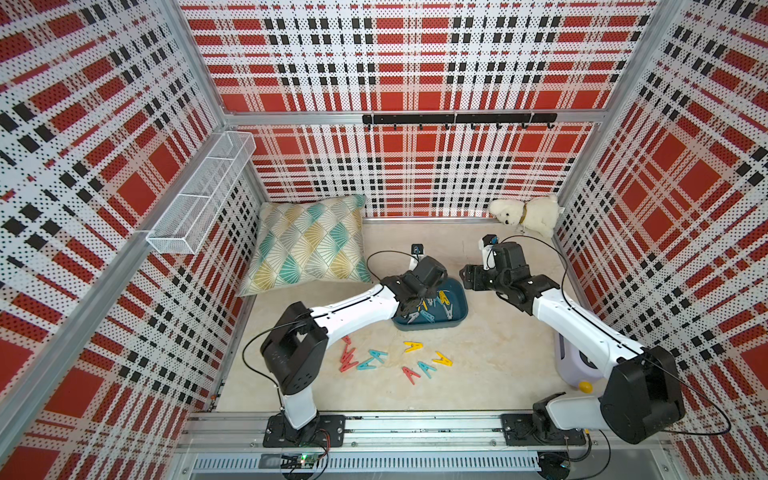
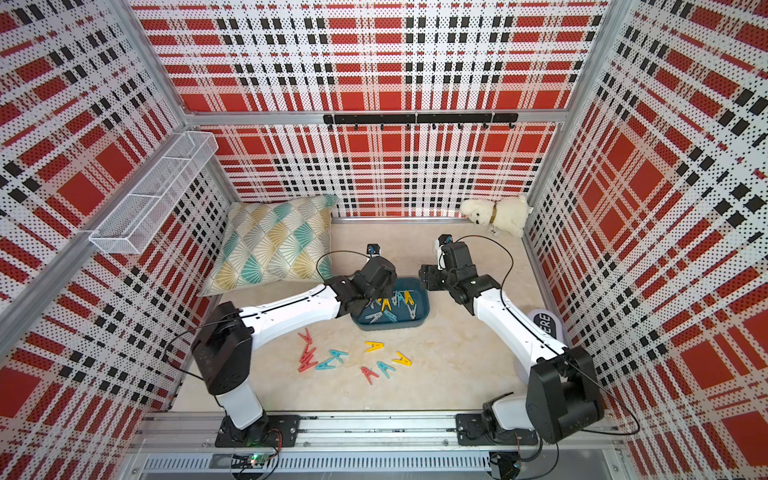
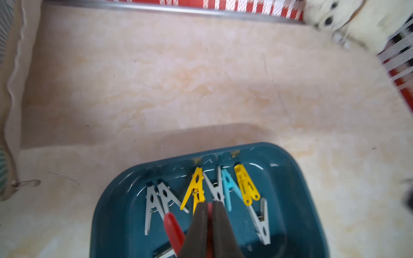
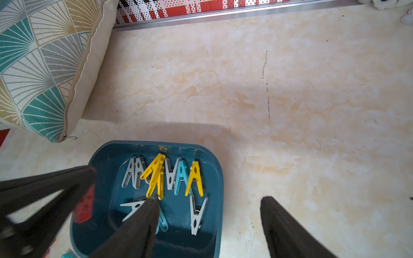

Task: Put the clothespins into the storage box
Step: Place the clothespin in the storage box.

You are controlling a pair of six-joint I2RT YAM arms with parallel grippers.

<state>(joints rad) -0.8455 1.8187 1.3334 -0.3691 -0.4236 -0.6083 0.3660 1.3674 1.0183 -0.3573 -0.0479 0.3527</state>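
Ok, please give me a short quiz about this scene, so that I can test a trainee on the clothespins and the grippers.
1. True or false: the left gripper is shut on a red clothespin over the storage box.
2. How many yellow clothespins lie on the table, outside the box? A) one B) two C) four
3. Which gripper has its jaws apart and holds nothing?
Key: 1 true; 2 B; 3 the right gripper.
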